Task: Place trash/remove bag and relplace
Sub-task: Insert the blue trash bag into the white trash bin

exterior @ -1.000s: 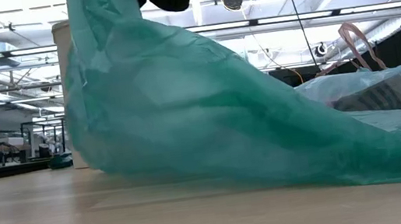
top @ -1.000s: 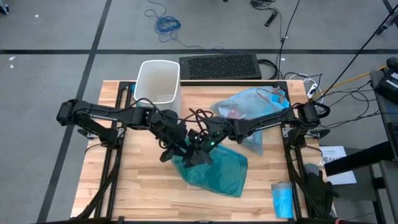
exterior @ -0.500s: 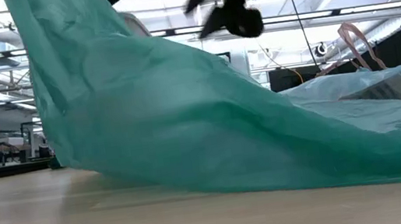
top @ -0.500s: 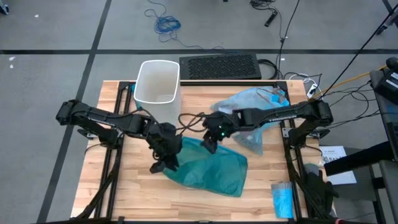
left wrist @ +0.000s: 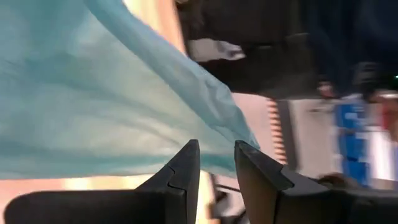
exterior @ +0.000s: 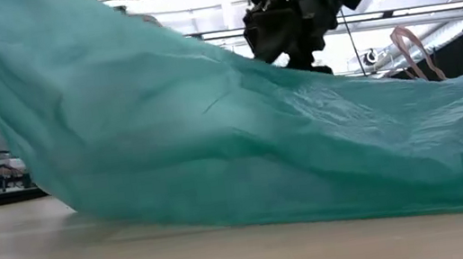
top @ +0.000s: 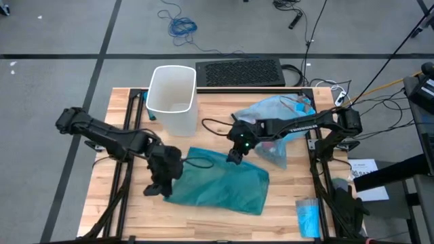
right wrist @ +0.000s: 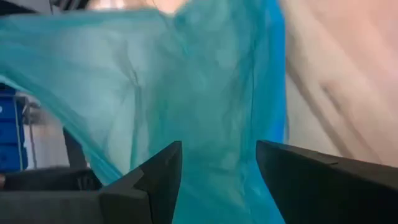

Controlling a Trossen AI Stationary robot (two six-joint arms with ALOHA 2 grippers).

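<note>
A teal-green bag (top: 220,181) lies spread across the table's middle, its left end raised. My left gripper (top: 157,188) is at that end, part open. My right gripper (top: 234,156) stands open at the bag's far edge; in the right wrist view the teal film (right wrist: 211,93) fills the space between its fingers. The pale blue bag (top: 279,120) rests on the table at the right, with trash showing dimly through it. The white bin (top: 171,95) stands upright at the far left, with no liner in it. My left gripper has its fingers apart at the teal-green bag's left end (left wrist: 244,138); the fingers hide the place of contact. That end is lifted, and the film slopes down from it (exterior: 121,118) to the part lying on the table. My right gripper: whether its fingers touch the bag, I cannot tell.
A black mat (top: 239,72) lies beyond the table's far edge. A small folded blue packet (top: 308,218) sits at the near right corner. Bare wood shows along the near edge and at the near left.
My left gripper has gone toward the table's left and near edge, drawing the teal-green bag's raised end with it, so the bag now lies spread wider. My right gripper has parted from the left one, gone toward the right and come down to the bag's far edge.
</note>
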